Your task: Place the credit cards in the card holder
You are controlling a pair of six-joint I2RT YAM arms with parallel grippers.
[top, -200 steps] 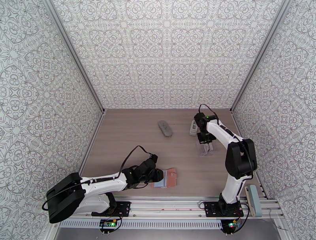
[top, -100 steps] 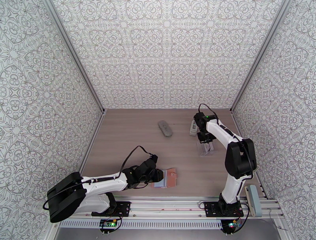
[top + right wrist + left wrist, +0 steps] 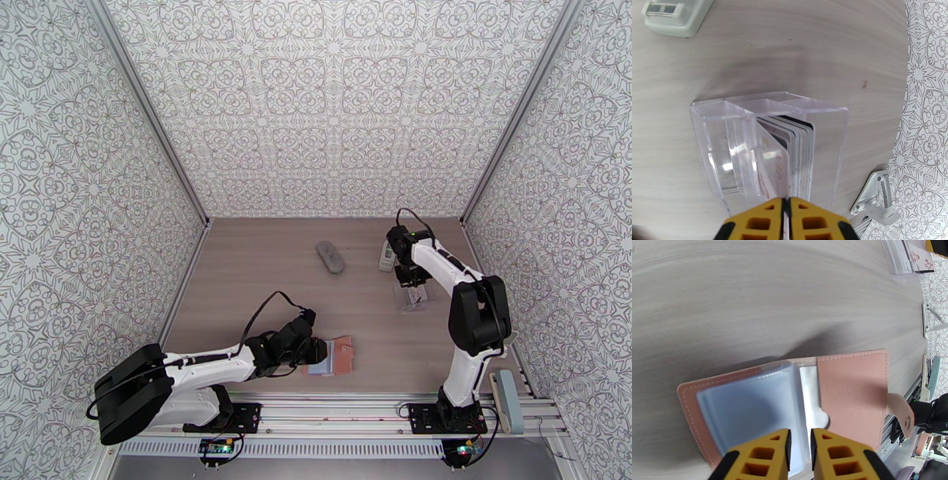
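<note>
Judging early stage: thin plastic credit cards (image 3: 798, 146) in clear acrylic rack (image 3: 829, 130), well apart from open pink card holder (image 3: 853, 394), sleeves (image 3: 750, 405) seemingly empty; right gripper (image 3: 787, 207) pressed together above cards; left gripper (image 3: 800, 441) over sleeve, state unclear.

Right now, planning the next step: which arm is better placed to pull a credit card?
Right. The right gripper sits shut atop the credit cards in the clear stand; the left gripper seems slightly open over the card holder.
</note>
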